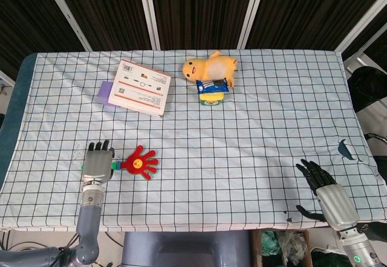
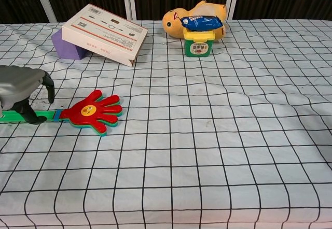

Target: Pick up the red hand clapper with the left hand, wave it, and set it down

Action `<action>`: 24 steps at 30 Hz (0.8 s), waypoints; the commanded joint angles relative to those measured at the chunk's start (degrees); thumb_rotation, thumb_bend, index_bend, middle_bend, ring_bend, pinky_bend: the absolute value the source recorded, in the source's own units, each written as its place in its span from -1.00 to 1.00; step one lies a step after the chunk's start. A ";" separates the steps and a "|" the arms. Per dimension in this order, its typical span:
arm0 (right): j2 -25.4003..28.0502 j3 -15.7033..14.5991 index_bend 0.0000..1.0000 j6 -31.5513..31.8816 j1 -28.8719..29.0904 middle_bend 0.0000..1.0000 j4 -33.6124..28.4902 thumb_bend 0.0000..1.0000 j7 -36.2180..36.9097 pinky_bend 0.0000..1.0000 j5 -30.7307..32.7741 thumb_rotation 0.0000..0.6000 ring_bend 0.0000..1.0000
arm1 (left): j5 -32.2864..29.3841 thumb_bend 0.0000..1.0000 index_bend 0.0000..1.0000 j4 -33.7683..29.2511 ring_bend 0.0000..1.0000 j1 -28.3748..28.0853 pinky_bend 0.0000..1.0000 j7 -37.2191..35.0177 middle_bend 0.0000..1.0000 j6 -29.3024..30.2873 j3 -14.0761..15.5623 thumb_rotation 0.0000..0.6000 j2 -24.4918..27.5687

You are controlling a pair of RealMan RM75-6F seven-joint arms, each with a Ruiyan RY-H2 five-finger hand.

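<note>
The red hand clapper (image 1: 140,162) lies flat on the checked cloth at the front left, its green handle (image 2: 44,116) pointing left. My left hand (image 1: 97,164) sits over that handle, just left of the red palm. In the chest view the left hand (image 2: 23,86) arches above the handle with fingers apart, and one dark fingertip (image 2: 28,118) touches down by the handle. It grips nothing that I can see. My right hand (image 1: 329,194) hovers at the front right edge of the table, fingers spread and empty; the chest view does not show it.
A white box (image 1: 143,86) leans on a purple block (image 1: 107,92) at the back left. A yellow plush duck (image 1: 209,68) and a small green-yellow cup (image 2: 199,43) with a blue packet on top stand at the back centre. A small dark mark (image 1: 346,149) lies on the cloth at right.
</note>
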 commanded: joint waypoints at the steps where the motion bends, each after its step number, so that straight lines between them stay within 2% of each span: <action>1: 0.03 0.03 -1.00 -0.06 0.01 -1.00 0.01 -0.69 0.10 -0.71 -0.02 1.00 -1.00 | -0.75 -0.44 -0.19 0.06 -0.69 -0.49 -0.68 0.11 -0.71 -0.21 0.16 1.00 -0.52; 17: 0.03 0.27 -1.00 -0.19 -0.04 -1.00 -0.01 -0.68 0.44 -0.71 0.01 1.00 -1.00 | -2.63 -0.43 -0.19 1.05 -0.69 -2.10 -0.67 -0.54 -0.72 0.06 0.76 1.00 -1.99; 24: 0.02 0.36 -1.00 -0.21 -0.07 -1.00 -0.03 -0.68 0.49 -0.71 -0.01 1.00 -1.00 | -2.98 -0.25 -0.13 1.93 -0.69 -2.78 -0.67 -1.13 -0.70 -0.04 0.91 1.00 -2.59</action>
